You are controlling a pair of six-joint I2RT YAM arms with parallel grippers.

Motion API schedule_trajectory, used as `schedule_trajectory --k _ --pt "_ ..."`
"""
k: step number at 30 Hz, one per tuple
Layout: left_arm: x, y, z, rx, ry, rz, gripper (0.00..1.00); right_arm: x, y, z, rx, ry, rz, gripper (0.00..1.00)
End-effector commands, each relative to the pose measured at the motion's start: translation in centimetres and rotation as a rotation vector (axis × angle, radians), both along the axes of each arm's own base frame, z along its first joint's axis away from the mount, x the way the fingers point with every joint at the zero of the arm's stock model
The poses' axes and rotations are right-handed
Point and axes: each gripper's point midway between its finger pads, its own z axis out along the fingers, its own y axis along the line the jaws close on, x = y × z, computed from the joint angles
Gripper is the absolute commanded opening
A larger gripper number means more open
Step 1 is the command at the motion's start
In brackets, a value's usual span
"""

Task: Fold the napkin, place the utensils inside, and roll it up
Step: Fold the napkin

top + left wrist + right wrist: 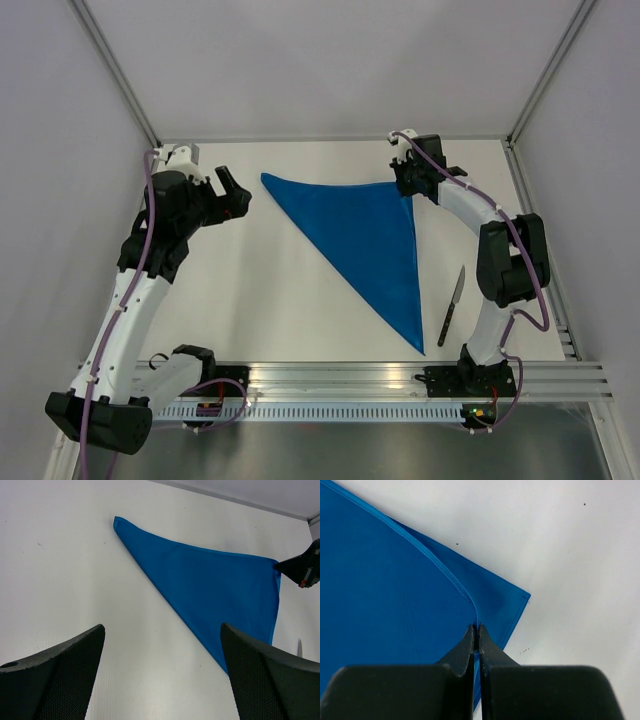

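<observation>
Right end effector (476, 628) pinching napkin (365, 235) corner, left end effector (235, 188) spread, white table (300, 310), pale walls (60, 150)

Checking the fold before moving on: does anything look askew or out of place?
The napkin looks off at its far right corner: in the right wrist view the lower layer sticks out past the upper one, which the right tool pinches. The knife lies apart, nothing odd there.
</observation>
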Motion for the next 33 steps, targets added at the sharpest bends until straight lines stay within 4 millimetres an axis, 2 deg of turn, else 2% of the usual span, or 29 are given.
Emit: schedule_trajectory --k 1,13,15,16,18,19,22,26,28,30,31,32,33 --pt "0.4 -0.5 0.5 -0.052 -0.019 0.0 1.0 1.0 -0.4 0.0 -0.012 -0.018 -0.004 0.0" --pt "0.5 -0.4 0.1 -0.043 -0.013 0.0 1.0 2.0 -1.1 -1.3 -0.042 0.005 -0.029 0.0" --pt "0.5 -0.4 -0.1 -0.042 -0.008 0.0 1.0 2.3 -1.5 -1.7 -0.052 0.008 -0.045 0.03" --pt "0.5 -0.4 -0.1 -0.043 -0.008 -0.002 1.0 2.5 -1.7 -1.6 -0.056 0.006 -0.06 0.14" --pt "0.5 -0.5 -0.2 -0.043 -0.007 -0.001 1.0 2.7 -1.9 -2.0 -0.057 0.017 -0.068 0.27" --pt "0.5 -0.5 -0.2 -0.044 -0.008 -0.002 1.0 2.9 -2.1 -1.9 -0.055 0.016 -0.073 0.37" --pt "0.5 -0.6 -0.3 -0.051 -0.011 -0.007 1.0 3.5 -2.8 -1.8 -0.067 0.017 -0.103 0.53" --pt "0.5 -0.8 -0.6 -0.065 -0.012 -0.011 1.0 3.9 -3.6 -1.6 -0.069 0.028 -0.133 0.61" --pt "0.4 -1.0 -0.5 -0.077 -0.021 -0.016 1.0 3.1 -4.4 -1.8 -0.074 0.065 -0.161 0.61" --pt "0.2 -1.1 -0.7 -0.092 -0.024 -0.019 1.0 1.8 -5.6 -0.7 -0.072 0.071 -0.185 0.62" --pt "0.2 -1.4 -0.7 -0.102 -0.026 -0.03 1.0 -0.1 -6.3 -2.2 -0.084 0.129 -0.191 0.63" --pt "0.2 -1.5 -1.0 -0.117 -0.029 -0.03 1.0 -1.1 -6.8 -1.0 -0.08 0.121 -0.195 0.63" --pt "0.2 -1.6 -1.2 -0.126 -0.033 -0.034 1.0 -2.2 -7.4 -1.2 -0.08 0.145 -0.196 0.64"
